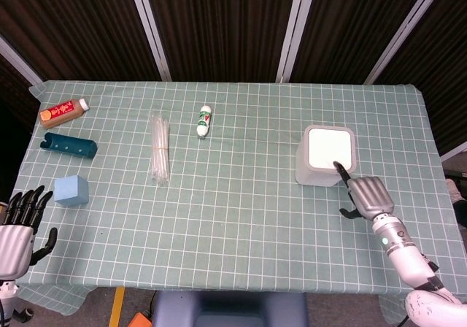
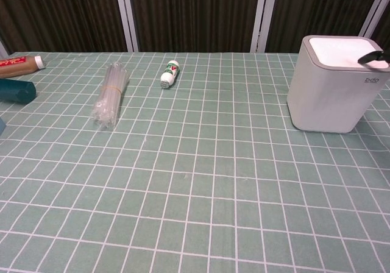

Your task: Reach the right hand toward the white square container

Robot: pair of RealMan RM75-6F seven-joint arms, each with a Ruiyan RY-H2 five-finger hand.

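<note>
The white square container (image 1: 327, 155) stands on the right half of the table, and it fills the right edge of the chest view (image 2: 334, 84). My right hand (image 1: 363, 195) lies just in front of it on its right. One black finger stretches onto the near rim of the lid. That fingertip (image 2: 373, 57) shows over the lid in the chest view. The hand holds nothing. My left hand (image 1: 16, 221) hovers at the table's front left corner, its fingers spread and empty.
On the left lie a brown bottle (image 1: 64, 112), a teal case (image 1: 68, 146) and a light blue cube (image 1: 72, 190). A clear plastic bundle (image 1: 159, 150) and a small white bottle (image 1: 205, 120) lie further in. The checked cloth (image 1: 233, 217) covers the table.
</note>
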